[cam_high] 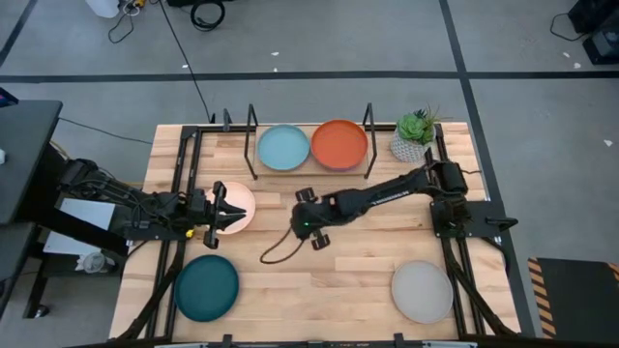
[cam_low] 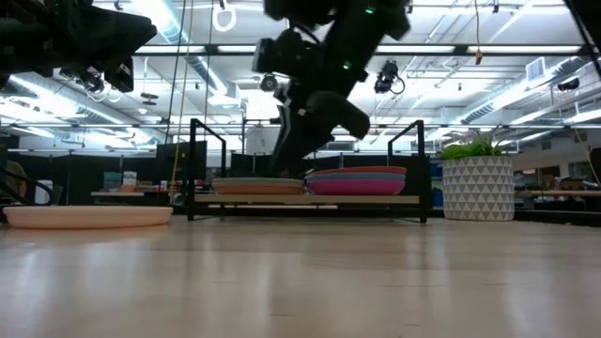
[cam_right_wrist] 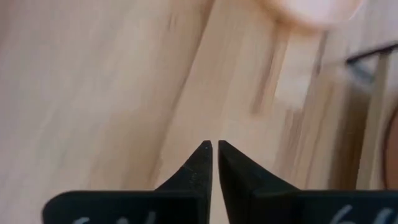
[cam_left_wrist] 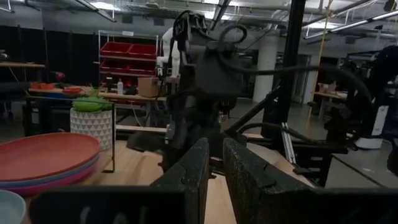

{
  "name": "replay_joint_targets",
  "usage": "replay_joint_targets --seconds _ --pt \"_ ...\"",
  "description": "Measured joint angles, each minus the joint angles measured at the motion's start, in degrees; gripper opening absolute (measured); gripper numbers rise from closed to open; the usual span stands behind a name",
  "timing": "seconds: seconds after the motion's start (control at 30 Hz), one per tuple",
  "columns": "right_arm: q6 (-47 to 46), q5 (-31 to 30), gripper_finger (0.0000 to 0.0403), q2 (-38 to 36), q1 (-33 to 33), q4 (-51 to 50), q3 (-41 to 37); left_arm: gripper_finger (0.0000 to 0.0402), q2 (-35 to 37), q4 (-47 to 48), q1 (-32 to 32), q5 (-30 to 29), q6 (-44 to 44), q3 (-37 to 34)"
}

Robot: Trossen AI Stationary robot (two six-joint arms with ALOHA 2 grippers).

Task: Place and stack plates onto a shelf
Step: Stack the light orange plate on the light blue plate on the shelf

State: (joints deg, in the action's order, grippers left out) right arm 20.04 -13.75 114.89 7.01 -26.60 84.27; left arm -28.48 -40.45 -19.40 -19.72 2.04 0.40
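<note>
— Where do the plates stand?

— Two stacks on the shelf, light blue plate and orange plate on top. On the worktop: peach plate, teal plate, grey plate.

— The hands?

— Left hand over the peach plate, right hand above mid-worktop; both with fingers together, empty.

— Handling?

— Likely light, stiff, smooth. Pinch the raised rim; the flat centre offers no purchase.

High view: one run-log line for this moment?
shelf: light blue plate, orange plate on top | left hand shut over peach plate | right hand shut, mid-table
</note>
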Motion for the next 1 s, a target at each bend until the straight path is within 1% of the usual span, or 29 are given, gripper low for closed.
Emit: replay_joint_targets --seconds 0.07,0.13,0.23,0.37,0.43,0.5,0.57,0.63,0.73,0.8,0.83,1.0 --pt "0.77 -0.97 0.0014 -2.52 0.54 7.18 -5.58 0.0055 -0.01 0.0 0.0 -0.01 0.56 0.0" --pt "1.12 -1.17 0.0007 -5.24 0.86 13.69 -11.25 0.0055 0.0 -0.03 0.0 0.01 3.08 0.0" --pt "1.11 -1.19 0.0012 -9.49 1.1 21.21 -19.1 0.0055 0.01 -0.07 -0.01 0.01 6.82 0.0" --pt "0.77 -1.22 0.0026 -14.39 1.89 27.28 -26.65 0.0055 -0.01 -0.15 0.02 -0.34 7.65 0.0" --pt "0.01 -1.22 0.0028 -16.65 2.38 29.48 -29.85 0.0055 0.01 -0.21 0.02 -2.13 7.67 0.0" --pt "-0.97 -1.91 0.0028 -18.85 3.01 32.69 -33.03 0.0055 0.01 -0.08 0.04 -5.37 7.86 0.0" --pt "-1.45 -3.11 0.0026 -20.98 3.72 36.8 -36.67 0.0055 -0.03 -0.03 0.09 -6.59 9.58 0.0" --pt "-0.93 -3.6 0.0026 -22.54 4.44 42.02 -40.39 0.0055 -0.07 0.1 0.04 -5.86 12.52 0.0" --pt "-0.13 -4.45 0.0026 -25.43 5.6 48.27 -45.49 0.0055 -0.41 0.59 0.04 -1.06 13.35 0.53" --pt "0.23 -5.42 0.0026 -27.33 6.33 51.17 -48.46 0.0055 -1.52 3.62 -0.11 1.76 13.86 3.36" --pt "0.56 -5.8 0.0026 -27.98 6.64 52.68 -49.71 0.0055 -2.39 5.86 -0.13 2.13 13.9 5.51" --pt "1.04 -5.87 0.0026 -30.61 7.32 59.87 -54.47 0.0055 -9.1 26.17 0.0 1.47 13.66 17.21"
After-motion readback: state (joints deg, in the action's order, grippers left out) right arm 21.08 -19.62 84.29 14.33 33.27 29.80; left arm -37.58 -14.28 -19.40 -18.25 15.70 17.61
